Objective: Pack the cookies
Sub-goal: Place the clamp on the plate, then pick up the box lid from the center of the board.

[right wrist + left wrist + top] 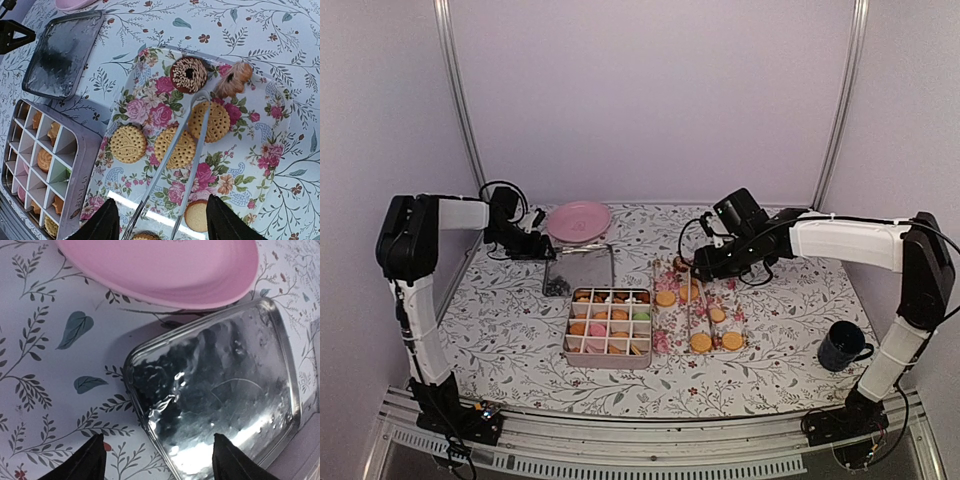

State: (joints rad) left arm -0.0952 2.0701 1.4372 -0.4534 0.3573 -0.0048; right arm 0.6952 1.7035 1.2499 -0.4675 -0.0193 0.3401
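Note:
Round golden cookies [129, 144] lie on a floral tray [240, 165], with a dark brown one [189, 75] and a flower-shaped one [233, 77] at its far end. More cookies [610, 320] fill a divided box [608, 360] left of the tray [670, 335]. Metal tongs [165, 170] lie across two cookies and run down between my right gripper's fingers. My right gripper [160, 198] is open above the tray, with a gap beside the right tong arm. My left gripper [157, 436] is open over the left edge of the shiny metal lid [225, 390], holding nothing.
A pink plate [165, 270] stands just behind the lid [582, 268], just clear of its far edge. A dark mug [842, 345] sits at the right, near the right arm's base. The floral cloth covers the table.

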